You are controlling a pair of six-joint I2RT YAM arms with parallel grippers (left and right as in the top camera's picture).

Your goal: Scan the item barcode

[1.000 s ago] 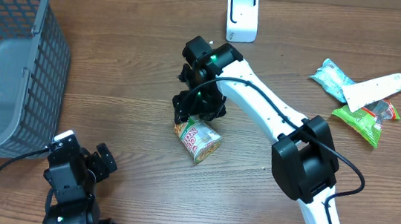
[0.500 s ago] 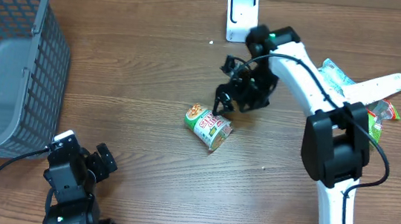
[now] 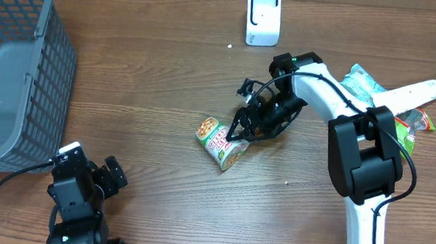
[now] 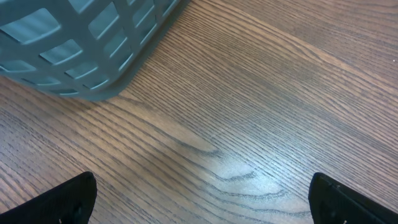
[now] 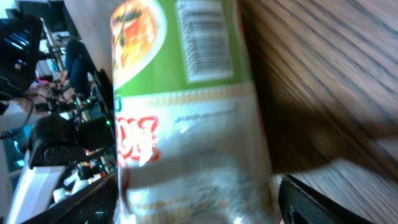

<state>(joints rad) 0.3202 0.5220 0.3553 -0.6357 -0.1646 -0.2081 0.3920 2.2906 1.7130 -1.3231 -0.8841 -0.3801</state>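
The item is a green and white noodle cup [image 3: 219, 143] lying on its side at the table's middle. In the right wrist view the cup [image 5: 186, 118] fills the frame, its barcode [image 5: 202, 46] facing the camera. My right gripper [image 3: 241, 133] reaches down at the cup's right end. Its jaws [image 5: 199, 202] straddle the cup, the left finger against it and a thin strip of table showing beside the right finger. The white scanner [image 3: 263, 18] stands at the back edge. My left gripper [image 3: 90, 175] rests open near the front left, over bare wood [image 4: 202, 199].
A grey mesh basket [image 3: 45, 31] fills the left side, and its corner [image 4: 93, 56] shows in the left wrist view. At the right lie a white tube [image 3: 407, 97], a green packet [image 3: 391, 132] and a pale blue packet [image 3: 359, 80].
The right gripper let the cup go and swung right, then came back down and left over it. The cup shifted right, then slightly left. The left arm has not moved.
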